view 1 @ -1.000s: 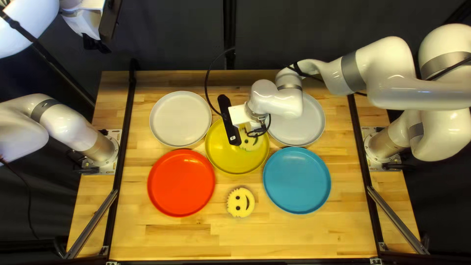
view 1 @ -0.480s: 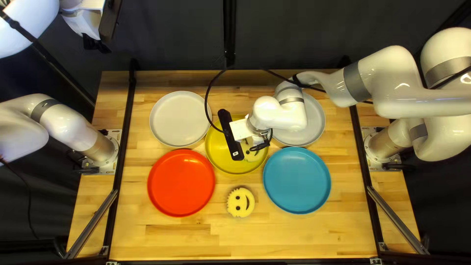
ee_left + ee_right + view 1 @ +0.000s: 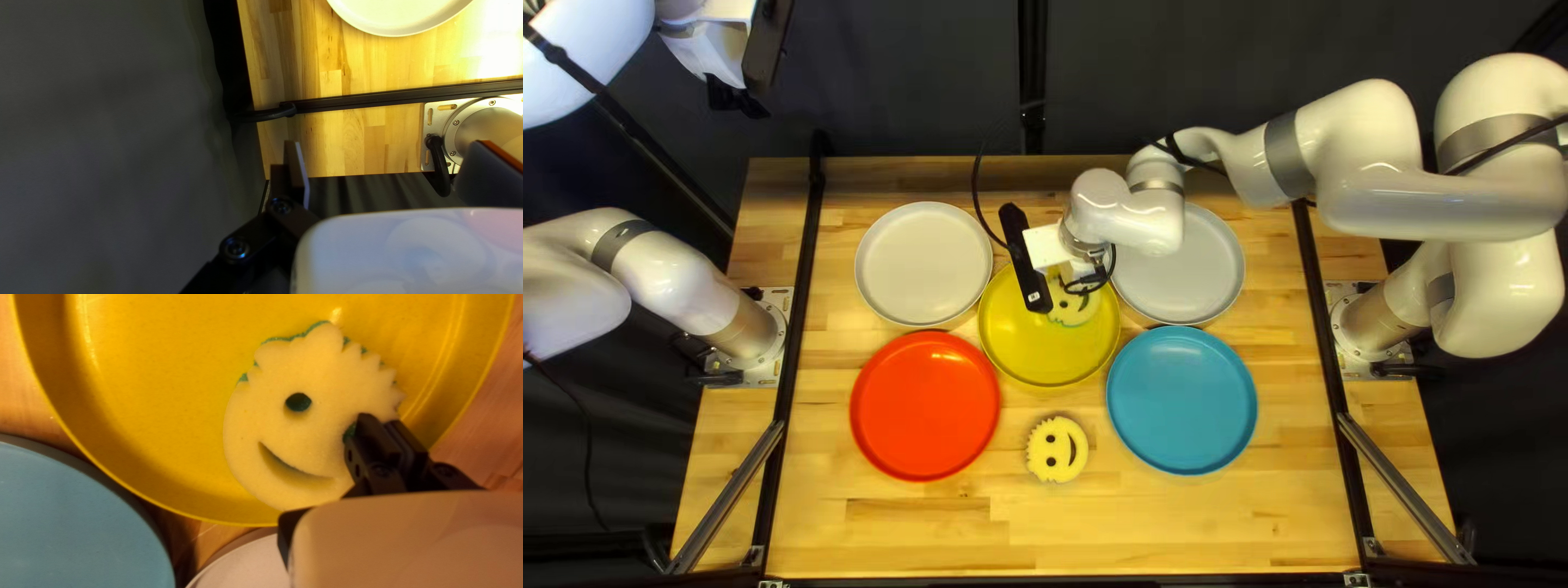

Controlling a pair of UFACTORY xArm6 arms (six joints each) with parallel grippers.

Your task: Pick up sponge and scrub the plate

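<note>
My right gripper [image 3: 1086, 272] is low over the yellow plate [image 3: 1048, 354] in the top left view, partly covering a smiley sponge [image 3: 1073, 307] in that plate. In the right wrist view the right gripper [image 3: 384, 423] pinches the sponge [image 3: 321, 375] between one eye hole and its toothed edge; the sponge lies face up inside the yellow plate [image 3: 163, 403]. A second smiley sponge [image 3: 1058, 449] lies on the wood between the red and blue plates. My left gripper [image 3: 735, 98] hangs raised at the far left; in the left wrist view the left gripper [image 3: 389, 158] has its fingers wide apart, holding nothing.
Around the yellow plate stand two pale plates [image 3: 923, 264] [image 3: 1196, 267], a red plate [image 3: 925, 406] and a blue plate [image 3: 1182, 400]. Black rails [image 3: 808, 283] run along both table sides. A cable loops beside the right gripper.
The right gripper and its sponge went toward the table's near edge, then back toward the far edge and slightly left, within the yellow plate. My left arm and the loose sponge kept still.
</note>
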